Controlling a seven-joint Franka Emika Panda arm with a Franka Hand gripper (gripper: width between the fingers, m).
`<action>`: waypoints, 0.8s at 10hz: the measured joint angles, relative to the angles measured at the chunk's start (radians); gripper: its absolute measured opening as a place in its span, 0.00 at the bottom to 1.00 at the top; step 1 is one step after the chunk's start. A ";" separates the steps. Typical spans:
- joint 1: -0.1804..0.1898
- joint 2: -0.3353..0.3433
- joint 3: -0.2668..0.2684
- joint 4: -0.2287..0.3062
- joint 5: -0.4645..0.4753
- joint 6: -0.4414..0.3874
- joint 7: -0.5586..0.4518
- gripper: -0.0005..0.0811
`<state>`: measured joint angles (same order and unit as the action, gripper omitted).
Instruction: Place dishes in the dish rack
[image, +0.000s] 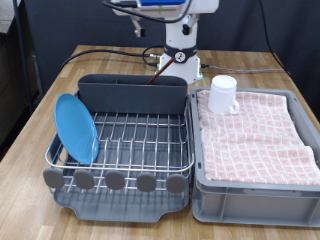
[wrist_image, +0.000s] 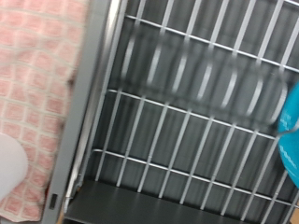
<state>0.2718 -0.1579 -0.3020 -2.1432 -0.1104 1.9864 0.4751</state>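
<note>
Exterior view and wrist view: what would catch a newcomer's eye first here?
The light-blue plate stands on edge in the dish rack, at the exterior view's left. The white mug sits on the pink checked cloth in the grey bin, at the right. The gripper shows at the top of the exterior view; the wrist view looks down on rack wires.

I found no writing, label, brand, number or sign that I could read in either view. The small dark mark on the rim of the grey plastic bin (wrist_image: 53, 200) in my wrist view was too blurred to make out, and the round dial-like spot on my white arm base (image: 180, 56) showed no legible characters.
</note>
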 joint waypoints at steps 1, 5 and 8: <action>0.011 -0.016 0.020 -0.027 0.000 0.018 0.001 0.99; 0.050 -0.081 0.094 -0.120 -0.004 0.037 -0.015 0.99; 0.075 -0.131 0.150 -0.176 -0.039 0.019 -0.025 0.99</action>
<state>0.3466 -0.2892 -0.1522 -2.3194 -0.1495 2.0050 0.4496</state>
